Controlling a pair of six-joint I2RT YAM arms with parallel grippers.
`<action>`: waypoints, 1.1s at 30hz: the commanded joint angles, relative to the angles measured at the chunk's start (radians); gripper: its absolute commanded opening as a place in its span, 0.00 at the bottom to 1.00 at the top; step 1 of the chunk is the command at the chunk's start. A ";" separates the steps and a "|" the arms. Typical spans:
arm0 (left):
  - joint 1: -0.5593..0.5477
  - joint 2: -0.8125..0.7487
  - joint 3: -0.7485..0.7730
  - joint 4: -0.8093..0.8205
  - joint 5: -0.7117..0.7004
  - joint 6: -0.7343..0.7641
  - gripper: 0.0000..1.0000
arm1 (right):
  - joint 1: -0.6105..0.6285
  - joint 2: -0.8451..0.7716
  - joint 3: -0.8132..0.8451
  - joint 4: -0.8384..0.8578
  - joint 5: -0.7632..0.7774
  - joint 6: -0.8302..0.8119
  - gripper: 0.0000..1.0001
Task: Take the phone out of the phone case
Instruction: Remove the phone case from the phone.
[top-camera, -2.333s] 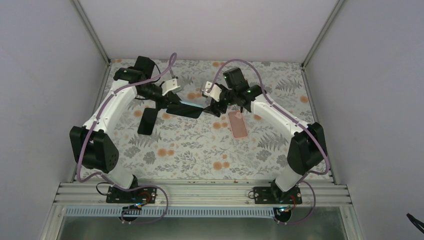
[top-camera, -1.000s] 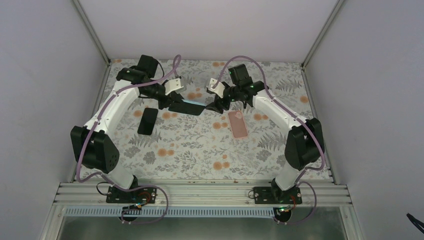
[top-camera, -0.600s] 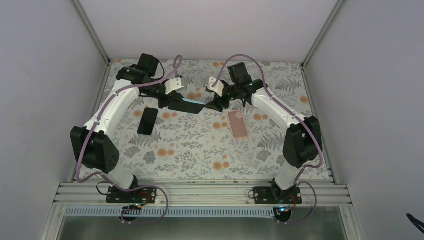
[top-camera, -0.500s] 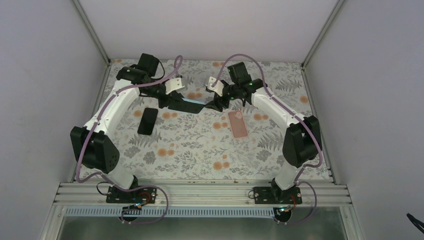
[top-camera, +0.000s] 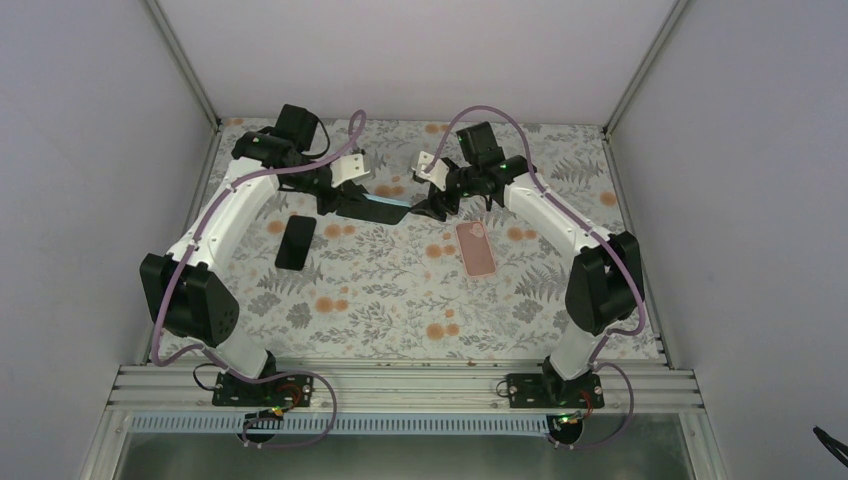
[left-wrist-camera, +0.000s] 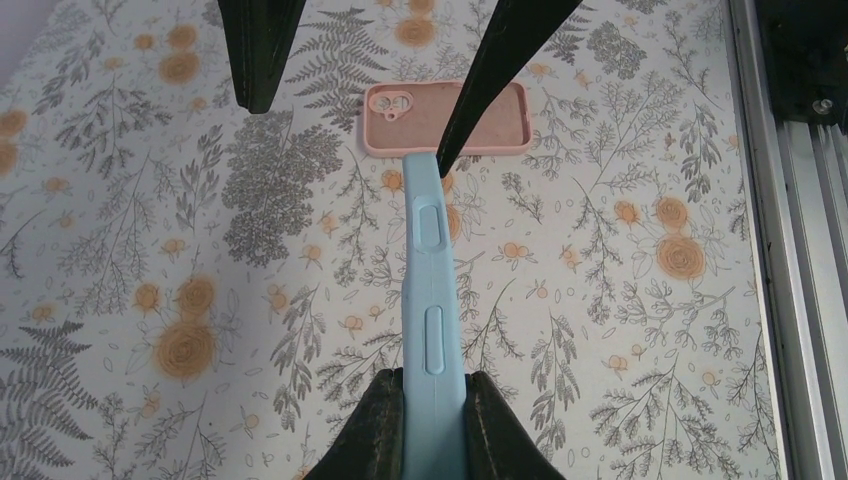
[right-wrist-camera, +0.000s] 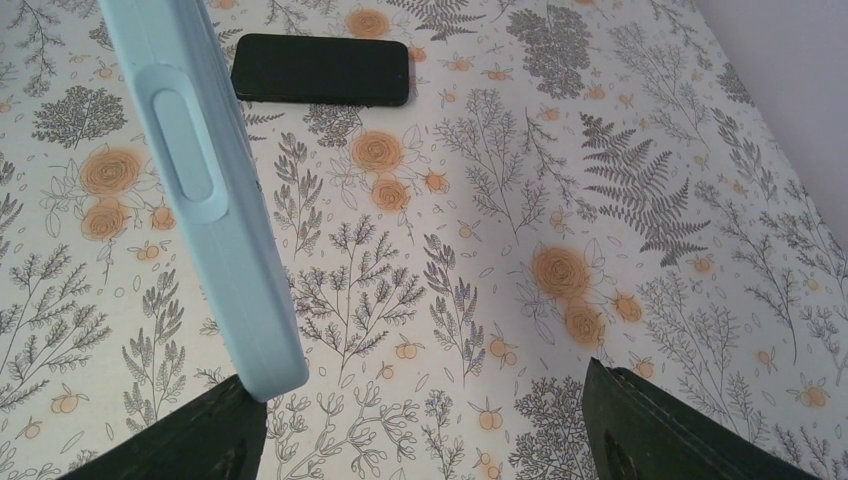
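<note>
Case (left-wrist-camera: 432, 290), light blue, is held edge-on above the counter (left-wrist-camera: 650, 400). The left gripper (left-wrist-camera: 433, 385) is clamped on its near end, arm reaching inward. The right gripper (right-wrist-camera: 415, 375) is spread wide, one finger touching the far end. A pink case (left-wrist-camera: 510, 125) and a black phone (right-wrist-camera: 320, 70) lie flat below. Compared with 2.3 s ago, both grippers and the case sit slightly farther back.

Two phone cases are showing (a blue case (left-wrist-camera: 432, 290) between the left gripper (top-camera: 333, 205) and right gripper (top-camera: 427, 206), a pink case (top-camera: 478, 248) near the right), plus one black phone (top-camera: 295, 242) near the left.
</note>
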 joint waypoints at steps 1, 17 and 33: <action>-0.029 -0.015 0.023 -0.171 0.138 0.042 0.02 | -0.062 0.025 0.036 0.092 0.125 -0.026 0.80; -0.029 -0.019 0.025 -0.175 0.122 0.036 0.02 | -0.086 0.017 0.041 0.083 0.130 -0.049 0.81; -0.029 -0.025 0.017 -0.137 0.099 0.012 0.02 | -0.100 -0.039 0.020 -0.047 -0.011 -0.132 0.80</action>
